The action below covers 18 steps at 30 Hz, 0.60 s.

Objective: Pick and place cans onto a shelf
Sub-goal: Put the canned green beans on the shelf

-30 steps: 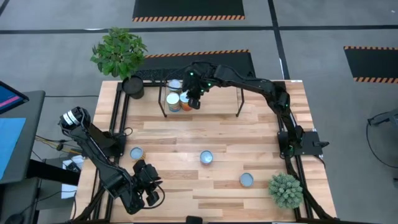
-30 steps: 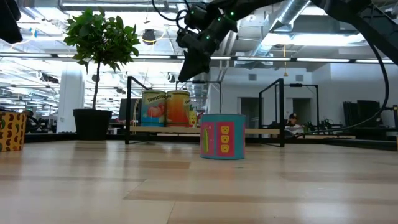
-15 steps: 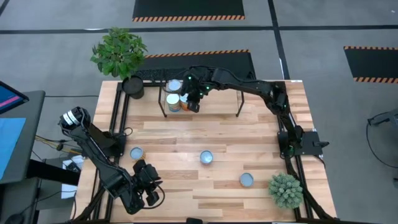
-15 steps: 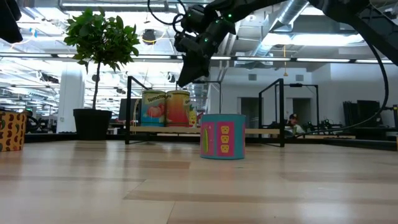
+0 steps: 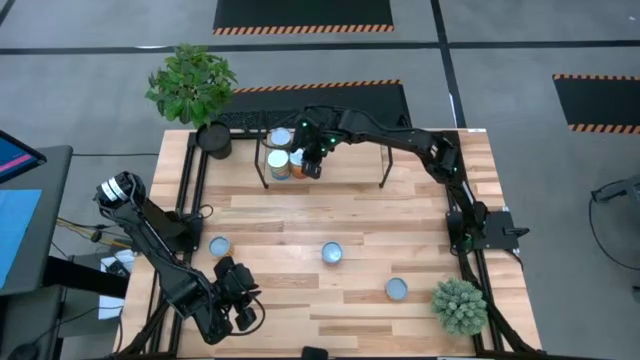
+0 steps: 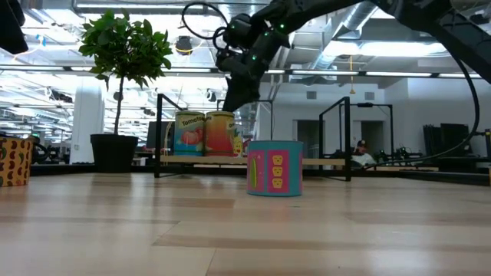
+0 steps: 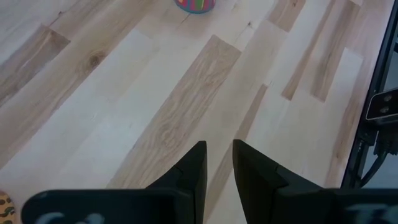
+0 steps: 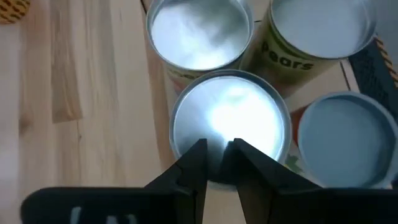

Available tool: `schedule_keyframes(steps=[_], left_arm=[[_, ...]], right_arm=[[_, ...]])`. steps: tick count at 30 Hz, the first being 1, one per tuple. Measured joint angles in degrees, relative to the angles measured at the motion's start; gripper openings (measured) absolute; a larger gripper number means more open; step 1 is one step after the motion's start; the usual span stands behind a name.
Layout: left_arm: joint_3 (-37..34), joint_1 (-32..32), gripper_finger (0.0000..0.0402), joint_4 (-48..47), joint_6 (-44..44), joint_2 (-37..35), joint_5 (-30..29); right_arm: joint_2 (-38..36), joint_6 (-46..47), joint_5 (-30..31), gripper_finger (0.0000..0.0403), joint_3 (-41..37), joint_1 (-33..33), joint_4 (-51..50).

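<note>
Hovering over the shelf (image 5: 384,160) at the far side of the tabletop (image 5: 300,215), the right gripper (image 5: 313,166) has its fingers (image 8: 193,168) close together, holding nothing, just above the silvery top of one can (image 8: 230,121). This can stands among a group of cans (image 5: 280,160) at the left end of the shelf. Three more cans (image 5: 330,254) stand apart on the tabletop nearer the front. The left gripper (image 5: 240,310) waits at the front left corner, its fingers (image 7: 194,167) almost together and empty.
</note>
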Motion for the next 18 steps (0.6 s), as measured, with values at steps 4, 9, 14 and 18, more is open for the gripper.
schedule_keyframes(steps=[4, 9, 14, 18], left_arm=[[0.0, 0.0, 0.0064, 0.0, 2.3, 0.0, 0.4], [0.0, 0.0, 0.0064, 0.0, 4.5, 0.0, 0.4], [0.0, 0.0, 0.0064, 0.0, 4.7, 0.0, 0.4], [0.0, 0.0, 0.0064, 0.0, 4.8, 0.0, 0.5]], right_arm=[[-0.1, 1.0, 0.0, 0.01, 0.1, 0.0, -1.4], [-0.1, 1.1, 0.2, 0.01, 0.1, 0.0, -2.4], [-0.1, 2.5, 0.4, 0.01, 0.1, 0.0, -3.3], [-0.1, 2.5, 1.4, 0.01, 0.1, 0.1, -3.4]])
